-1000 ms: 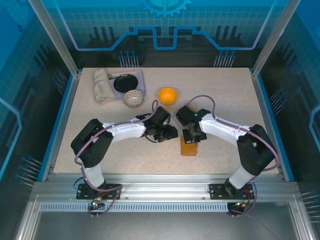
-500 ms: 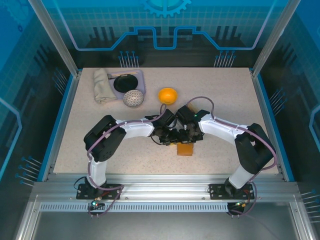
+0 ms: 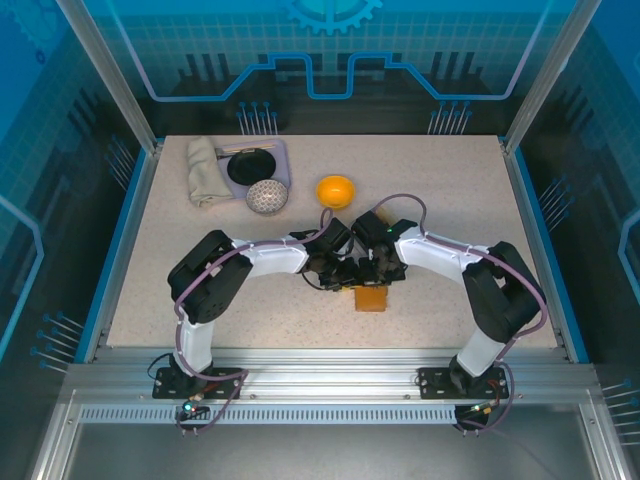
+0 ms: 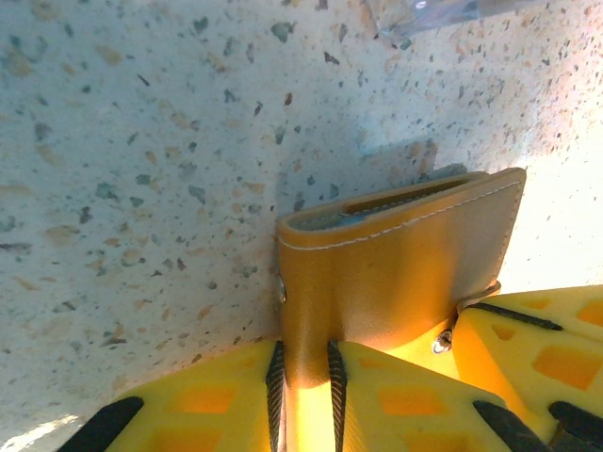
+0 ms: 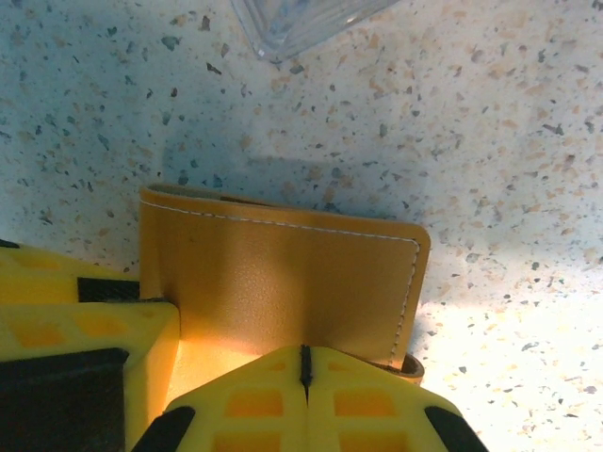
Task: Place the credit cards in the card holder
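The card holder [image 3: 372,298], a tan-orange leather wallet, sits folded near the middle of the speckled tabletop [image 3: 450,180], a little toward the arms' bases, with both arms bent in over it. Its long axis runs roughly front to back, and it lies just on the near side of the two hands, neither clearly closer than the other. The left hand [image 3: 348,280] has narrowed onto the wallet's corner, and the left wrist view shows leather pinched between its yellow fingers [image 4: 396,386]. The right hand [image 3: 376,283] is fully closed, fingertips pressed together at the wallet's edge [image 5: 303,356]; whether a leaf is nipped there cannot be told. A grey-blue strip [image 4: 377,205] shows inside the fold, card or lining, too unclear to say. A clear plastic piece [image 5: 301,19] lies on the tabletop just beyond the wallet. Farther back, well apart, are an orange bowl [image 3: 335,190], a patterned bowl [image 3: 267,196], a grey tray [image 3: 280,150] and a folded cloth [image 3: 205,170]. None of these stands in the hands' way.
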Robot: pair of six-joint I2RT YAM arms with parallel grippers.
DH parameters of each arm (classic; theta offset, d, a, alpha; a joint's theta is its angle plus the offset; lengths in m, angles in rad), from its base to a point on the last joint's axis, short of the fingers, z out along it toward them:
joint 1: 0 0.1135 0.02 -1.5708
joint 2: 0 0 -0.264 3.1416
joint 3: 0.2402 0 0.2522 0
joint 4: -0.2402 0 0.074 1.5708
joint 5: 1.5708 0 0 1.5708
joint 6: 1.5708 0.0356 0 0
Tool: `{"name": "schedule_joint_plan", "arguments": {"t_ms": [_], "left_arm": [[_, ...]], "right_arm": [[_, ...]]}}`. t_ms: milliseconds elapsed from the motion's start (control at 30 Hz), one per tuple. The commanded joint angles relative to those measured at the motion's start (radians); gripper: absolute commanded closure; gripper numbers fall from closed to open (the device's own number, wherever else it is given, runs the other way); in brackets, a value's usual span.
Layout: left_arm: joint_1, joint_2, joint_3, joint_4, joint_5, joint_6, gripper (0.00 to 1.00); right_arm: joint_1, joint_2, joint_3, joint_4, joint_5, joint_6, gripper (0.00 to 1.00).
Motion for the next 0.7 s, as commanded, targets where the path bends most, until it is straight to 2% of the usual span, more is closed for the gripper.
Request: {"name": "schedule_joint_plan", "arguments": {"t_ms": [0, 267, 600, 667], "left_arm": [[-0.009, 0.015, 0.009, -0.012, 0.002, -0.022, 0.77], [-0.009, 0.015, 0.006, -0.009, 0.002, -0.029, 0.79], [-0.01, 0.014, 0.0, -0.009, -0.011, -0.052, 0.81], [-0.011, 0.015, 0.002, -0.008, -0.009, -0.052, 0.81]], "right_arm": [[0.026, 0.047, -0.012, -0.043, 0.019, 0.009, 1.0], [0.038, 0.064, -0.026, -0.003, -0.042, 0.019, 1.0], [0.071, -0.007, -0.127, 0.048, 0.0, 0.066, 1.0], [0.068, -0.031, -0.105, 0.028, 0.018, 0.053, 1.0]]}}
